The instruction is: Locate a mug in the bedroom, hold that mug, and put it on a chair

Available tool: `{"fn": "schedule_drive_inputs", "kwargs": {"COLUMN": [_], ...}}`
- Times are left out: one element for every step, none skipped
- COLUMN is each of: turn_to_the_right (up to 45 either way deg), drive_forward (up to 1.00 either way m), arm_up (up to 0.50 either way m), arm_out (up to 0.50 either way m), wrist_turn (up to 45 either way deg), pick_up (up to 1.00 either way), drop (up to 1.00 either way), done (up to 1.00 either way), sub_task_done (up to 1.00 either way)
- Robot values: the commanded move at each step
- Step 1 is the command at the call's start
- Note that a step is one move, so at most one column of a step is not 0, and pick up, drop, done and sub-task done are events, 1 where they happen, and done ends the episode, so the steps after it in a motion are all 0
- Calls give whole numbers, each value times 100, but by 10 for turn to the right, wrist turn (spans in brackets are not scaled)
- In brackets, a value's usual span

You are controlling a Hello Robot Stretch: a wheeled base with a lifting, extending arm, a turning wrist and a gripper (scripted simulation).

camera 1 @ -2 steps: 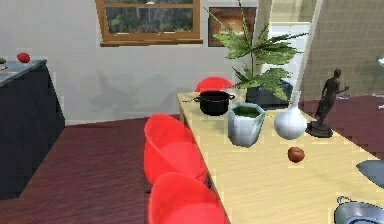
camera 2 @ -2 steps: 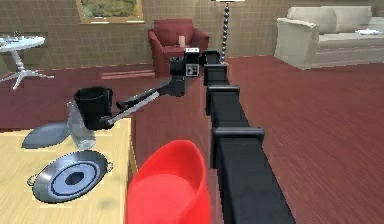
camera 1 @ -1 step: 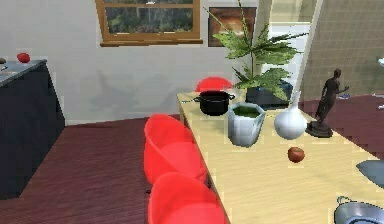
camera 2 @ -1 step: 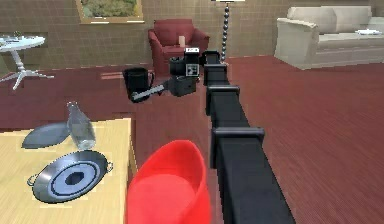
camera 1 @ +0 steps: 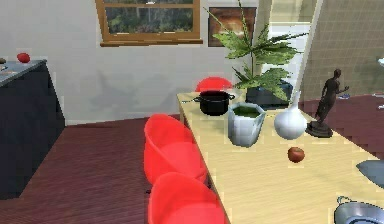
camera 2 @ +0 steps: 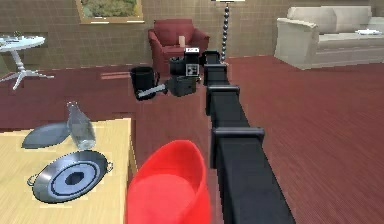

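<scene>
Mug [camera 2: 143,76] at the gripper's [camera 2: 149,93] far end, clear of every surface

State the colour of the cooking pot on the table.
The cooking pot is black; the forward view shows it best.

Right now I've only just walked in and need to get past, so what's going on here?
The Stretch robot's arm reaches out to the side, and its gripper holds a dark mug clear of the floor. A red chair stands close beside the arm, at a wooden table carrying a pan and a bottle. A red armchair stands farther out.
</scene>
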Motion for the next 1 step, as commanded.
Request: {"fn": "schedule_drive_inputs", "kwargs": {"turn_to_the_right": [0], "drive_forward": [0], "arm_up": [-32], "arm_out": [0], "wrist_turn": [0], "pick_up": [0], "drop": [0], "done": [0], "sub_task_done": [0]}}
